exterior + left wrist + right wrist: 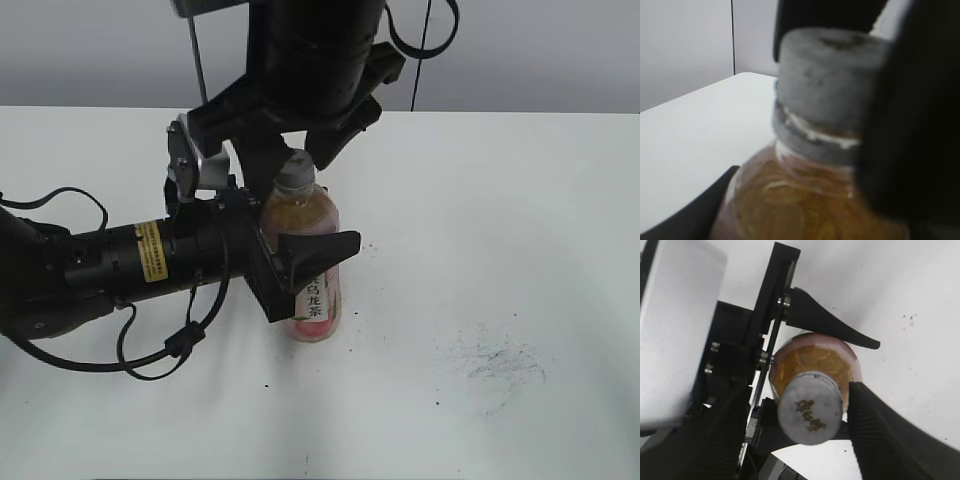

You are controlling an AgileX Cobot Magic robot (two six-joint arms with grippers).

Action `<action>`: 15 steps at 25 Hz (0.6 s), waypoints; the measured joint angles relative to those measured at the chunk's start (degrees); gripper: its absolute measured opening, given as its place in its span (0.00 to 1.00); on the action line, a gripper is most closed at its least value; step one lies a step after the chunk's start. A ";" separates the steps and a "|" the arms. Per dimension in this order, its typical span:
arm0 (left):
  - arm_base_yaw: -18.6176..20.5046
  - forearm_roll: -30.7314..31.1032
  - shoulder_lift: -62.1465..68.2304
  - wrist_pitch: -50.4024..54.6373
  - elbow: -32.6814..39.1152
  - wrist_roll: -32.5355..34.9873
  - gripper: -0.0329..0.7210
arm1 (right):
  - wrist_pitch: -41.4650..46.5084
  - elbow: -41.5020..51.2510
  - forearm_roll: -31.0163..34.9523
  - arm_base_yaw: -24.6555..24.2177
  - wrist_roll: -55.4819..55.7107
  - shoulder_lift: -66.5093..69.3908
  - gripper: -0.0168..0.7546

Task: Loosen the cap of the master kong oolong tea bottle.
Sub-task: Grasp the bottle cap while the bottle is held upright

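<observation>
The white surface (520, 250) spreads wide to the right and front of the bottle, with a far edge against a grey wall and a patch of dark scuff marks (500, 365) well apart on the right. The left arm (110, 265) lies low and level across the surface from the left; its tool (305, 255) is clamped on the bottle's body, one finger (830, 325) on either side. The right arm (310, 50) comes down from above, its tool (812, 415) straddling the cap, fingers (885, 435) close beside it; contact cannot be told. The bottle (312, 265) stands upright near the surface's middle, long axis vertical. The cap (296, 172) points up.
</observation>
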 joint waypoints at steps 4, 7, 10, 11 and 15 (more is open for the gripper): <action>0.00 0.00 0.00 0.00 0.00 0.00 0.63 | 0.00 0.00 -0.71 0.00 3.63 0.00 0.61; 0.00 0.00 0.00 0.00 0.00 0.00 0.63 | 0.00 0.00 -0.89 0.00 6.03 0.00 0.60; 0.00 0.00 0.00 0.00 0.00 0.00 0.63 | 0.00 0.00 -0.89 0.00 7.14 0.00 0.56; 0.00 0.00 0.00 0.00 0.00 0.00 0.63 | 0.00 0.00 -0.94 0.00 7.27 0.00 0.52; 0.00 0.00 0.00 0.00 0.00 0.00 0.63 | 0.00 0.00 -1.21 0.00 7.29 0.00 0.38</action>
